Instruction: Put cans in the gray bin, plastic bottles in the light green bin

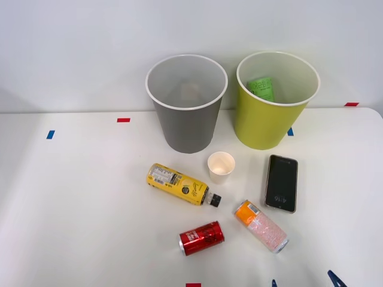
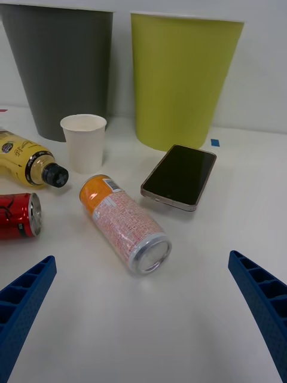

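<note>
The right gripper hung open above the white table, its 2 blue fingers spread wide and holding nothing, with the slim orange-pink can lying on its side just ahead of them. The red can and the yellow bottle also lay on their sides nearby, beside an upright paper cup and a phone. Behind them, the gray bin and the light green bin stood side by side, a green item inside the latter.

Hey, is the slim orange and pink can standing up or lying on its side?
Lying on its side. The slim can rests lengthwise on the white table, its round metal end facing the open right gripper, beside the phone.
</note>
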Tool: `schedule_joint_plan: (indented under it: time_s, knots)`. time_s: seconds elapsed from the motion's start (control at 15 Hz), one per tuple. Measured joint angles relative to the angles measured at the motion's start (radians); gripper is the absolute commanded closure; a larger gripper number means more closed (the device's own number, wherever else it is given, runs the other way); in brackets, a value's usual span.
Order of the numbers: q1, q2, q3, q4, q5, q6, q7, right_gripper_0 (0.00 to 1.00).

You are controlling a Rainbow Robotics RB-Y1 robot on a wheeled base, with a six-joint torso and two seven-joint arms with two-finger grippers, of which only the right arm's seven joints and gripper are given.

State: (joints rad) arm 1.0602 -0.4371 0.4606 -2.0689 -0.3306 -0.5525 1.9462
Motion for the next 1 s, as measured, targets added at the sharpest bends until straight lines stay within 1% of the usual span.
schedule_joint_plan:
  time_s: [0.13, 0.4, 0.73, 0.87, 1.0]
  knots:
    - [-0.019, -0.034, -0.026, -0.087, -0.031, 0.133, 0.015, 0.0]
    - [-0.082, -0.082, -0.12, -0.172, -0.035, 0.353, 0.024, 0.01]
    - [-0.155, -0.136, -0.205, -0.425, -0.041, 0.855, -0.002, 0.03]
    - [-0.216, -0.15, -0.233, -0.488, -0.037, 1.001, -0.018, 0.04]
    - [-0.279, -0.155, -0.256, -0.524, -0.034, 1.157, -0.032, 0.04]
